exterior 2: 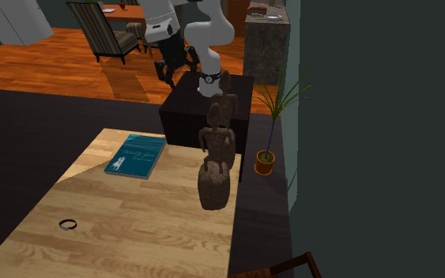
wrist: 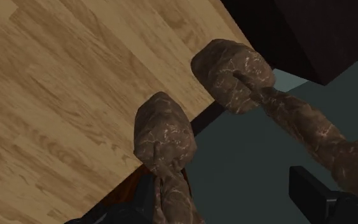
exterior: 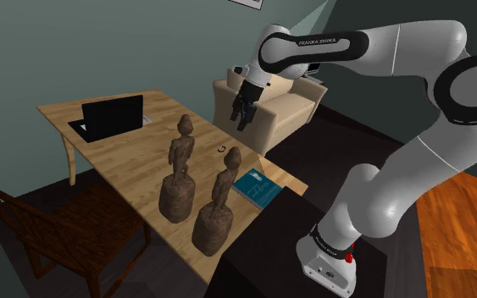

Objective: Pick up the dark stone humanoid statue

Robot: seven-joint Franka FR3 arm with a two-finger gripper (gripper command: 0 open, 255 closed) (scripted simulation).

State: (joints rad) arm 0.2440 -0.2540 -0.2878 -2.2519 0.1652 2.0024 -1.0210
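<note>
Two near-identical brown mottled humanoid statues stand on the wooden table (exterior: 126,148). One statue (exterior: 180,169) is nearer the laptop; the other statue (exterior: 219,201) is nearer the table's front edge. In the second exterior view they overlap, one statue (exterior 2: 215,162) in front. My gripper (exterior: 241,117) (exterior 2: 173,71) hangs in the air above and beyond them, open and holding nothing. The wrist view looks down their length: one statue (wrist: 165,137) rises close beside a finger (wrist: 139,203), the second statue (wrist: 234,73) lies farther out, and the gripper (wrist: 228,200) is wide apart.
A teal book (exterior: 257,186) (exterior 2: 137,155) lies at the table corner near the stand. An open black laptop (exterior: 111,117) sits at the far end, and a small dark ring (exterior 2: 68,224) lies mid-table. A wooden chair (exterior: 50,229), a beige sofa (exterior: 287,106) and a potted plant (exterior 2: 268,150) surround the table.
</note>
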